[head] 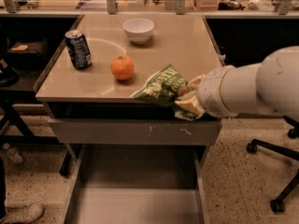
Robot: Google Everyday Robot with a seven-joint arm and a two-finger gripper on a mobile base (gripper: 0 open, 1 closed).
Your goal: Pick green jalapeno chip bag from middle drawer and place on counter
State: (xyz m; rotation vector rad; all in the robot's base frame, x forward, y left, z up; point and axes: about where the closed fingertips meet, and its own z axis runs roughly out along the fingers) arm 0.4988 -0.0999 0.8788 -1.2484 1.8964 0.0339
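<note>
The green jalapeno chip bag [161, 85] is crumpled and held in the air over the front right part of the counter [182, 45]. My gripper [189, 97], at the end of the thick white arm coming in from the right, is shut on the bag's right end. The bag's left tip points toward the orange. The middle drawer [135, 195] stands pulled open below the counter, and its grey floor is bare.
On the counter are an orange [122, 67], a dark soda can [78, 49] at the left and a white bowl [138, 30] at the back. A scratched grey drawer front [135, 132] sits under the counter edge. An office chair base [280, 171] stands at the right.
</note>
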